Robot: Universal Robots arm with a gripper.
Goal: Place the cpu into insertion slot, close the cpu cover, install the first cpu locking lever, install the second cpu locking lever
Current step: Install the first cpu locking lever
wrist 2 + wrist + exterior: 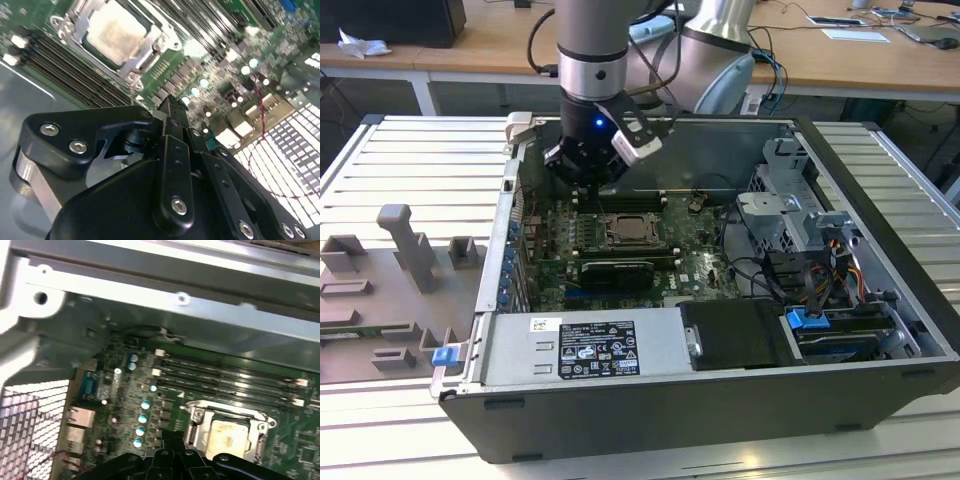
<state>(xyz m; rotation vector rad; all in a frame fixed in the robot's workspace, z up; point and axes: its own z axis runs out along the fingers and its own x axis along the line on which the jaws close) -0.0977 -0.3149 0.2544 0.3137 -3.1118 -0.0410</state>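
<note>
Gripper parked over the board, cpu already in

The gripper [588,172] hangs at about 10 o'clock from the insertion slot [631,231], holding nothing, fingers [172,117] look closed together. The cpu [116,31] sits in the slot with the cpu cover [257,428] down around it.

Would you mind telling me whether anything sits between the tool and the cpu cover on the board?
A thin raised locking lever does. The tool hangs over the memory slots beside the cpu cover, which lies flat around the cpu.
</note>
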